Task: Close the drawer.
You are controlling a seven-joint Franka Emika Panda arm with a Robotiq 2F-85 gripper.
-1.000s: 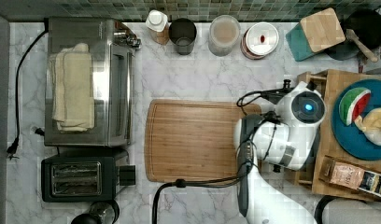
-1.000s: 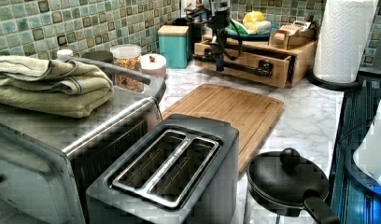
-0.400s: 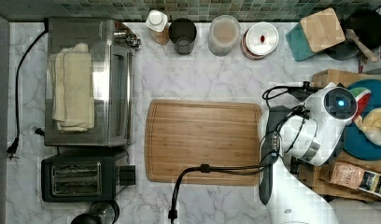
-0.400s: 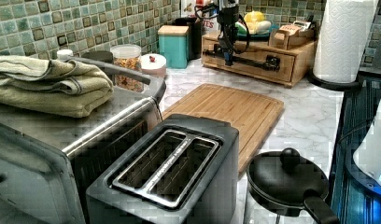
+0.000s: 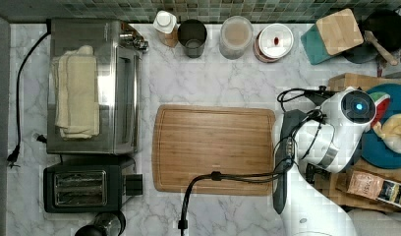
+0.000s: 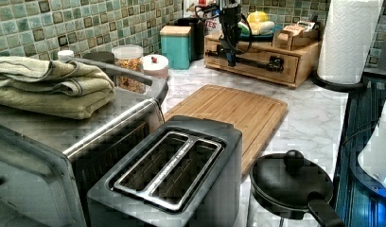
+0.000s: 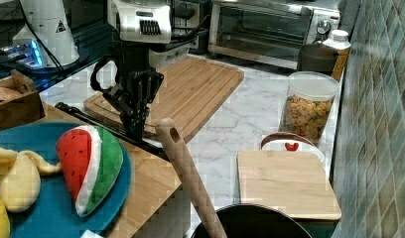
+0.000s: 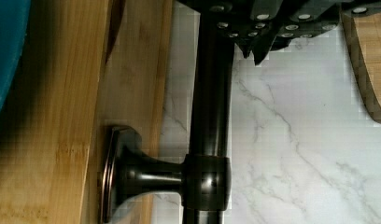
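The wide shallow light-wood drawer (image 6: 257,64) with its long thin black bar handle (image 6: 243,59) sits in the low wooden cabinet (image 6: 295,75) at the far end of the marble worktop (image 6: 304,123) in the left view, beyond the flat round-cornered wooden cutting board (image 6: 233,111). In the left view its front looks nearly flush with the cabinet face, so I judge little travel is left.

The black pincer (image 7: 136,126) hangs at the handle, its tips against or just beside the bar (image 8: 209,107) in the wrist view. Whether they are spread or pinching it I cannot tell.

The drawer is stiff wood and probably light, and it should slide rather than lift. The metal bar is hard, smooth and round, so a fingertip could slip off it sideways. The best place to push is the middle of the bar, or the flat wooden front beside a post (image 8: 132,175), square to the cabinet so the box does not skew and jam.
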